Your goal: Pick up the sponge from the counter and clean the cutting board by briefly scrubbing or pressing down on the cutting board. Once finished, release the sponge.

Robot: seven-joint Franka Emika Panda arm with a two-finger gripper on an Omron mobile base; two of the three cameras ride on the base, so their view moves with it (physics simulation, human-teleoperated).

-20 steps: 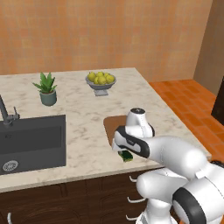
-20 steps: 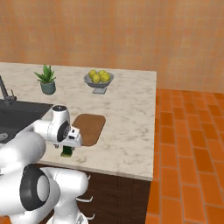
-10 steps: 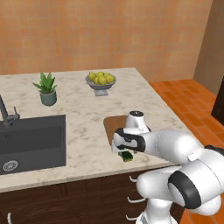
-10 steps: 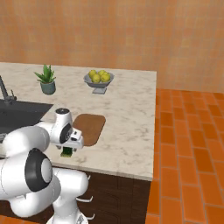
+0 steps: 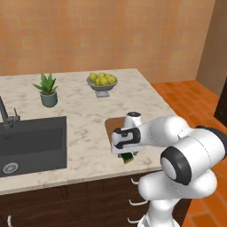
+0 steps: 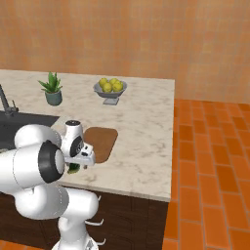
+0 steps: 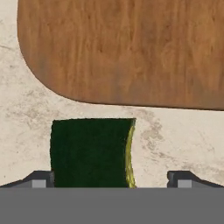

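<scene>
A: Where is the sponge [image 7: 91,152]?

B: On the counter [image 5: 84,128], near its front edge, just off the near side of the cutting board [image 7: 127,50]. Not on the board; a strip of bare stone separates them in the hand view. Dark green face up, yellow layer along one side.

A: Tool [image 7: 109,180] state?

B: Jaws apart, wide. In the hand view one fingertip [image 7: 39,179] sits at the sponge's green edge; the other stands clear of the yellow side, with stone showing in the gap. Whether the first tip touches the sponge, I cannot tell. Nothing clamped.

A: Height over the sponge?

B: Low. From the left base view the hand is directly above the sponge [image 5: 127,158], which shows as a green patch under it.

A: Other items?

B: Bowl of yellow fruit [image 5: 102,82] and potted plant [image 5: 48,90] towards the back of the counter, well apart from the board. Dark sink [image 5: 32,144] to the left, faucet [image 5: 6,116] behind it.
</scene>
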